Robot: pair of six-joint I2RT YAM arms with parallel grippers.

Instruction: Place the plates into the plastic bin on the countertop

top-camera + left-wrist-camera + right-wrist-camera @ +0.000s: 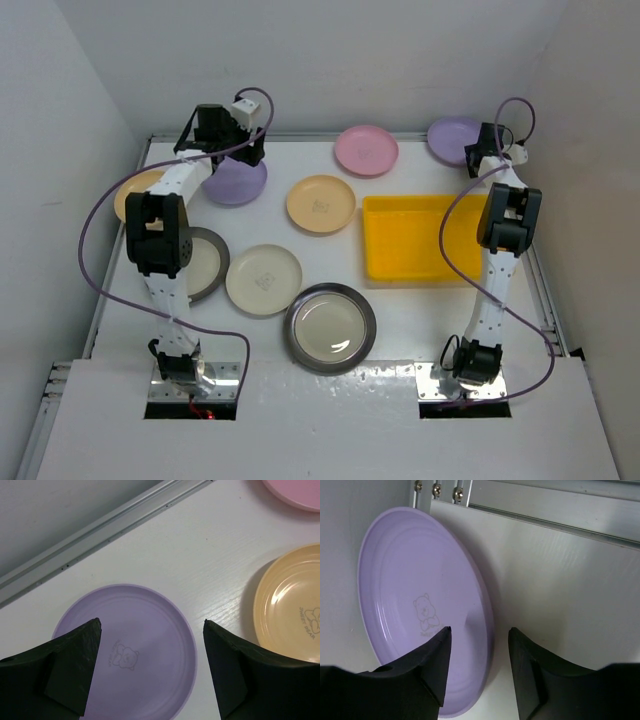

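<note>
My left gripper (243, 152) is open above a lilac plate (235, 182) at the back left; in the left wrist view the gripper (151, 625) hangs over the plate (140, 650). My right gripper (481, 152) is open at the second lilac plate (450, 137) in the back right corner; in the right wrist view its jaws (480, 630) straddle that plate's rim (415, 595). The yellow bin (420, 245) is empty. On the countertop (400, 310) lie a pink plate (366, 150), a pale orange plate (321, 204), a cream-white plate (263, 279) and a steel-rimmed plate (330, 327).
A second pale orange plate (132, 192) and a second steel-rimmed plate (208, 262) lie partly hidden under the left arm. A metal strip (100, 530) runs along the back wall. White walls close in on the left, back and right.
</note>
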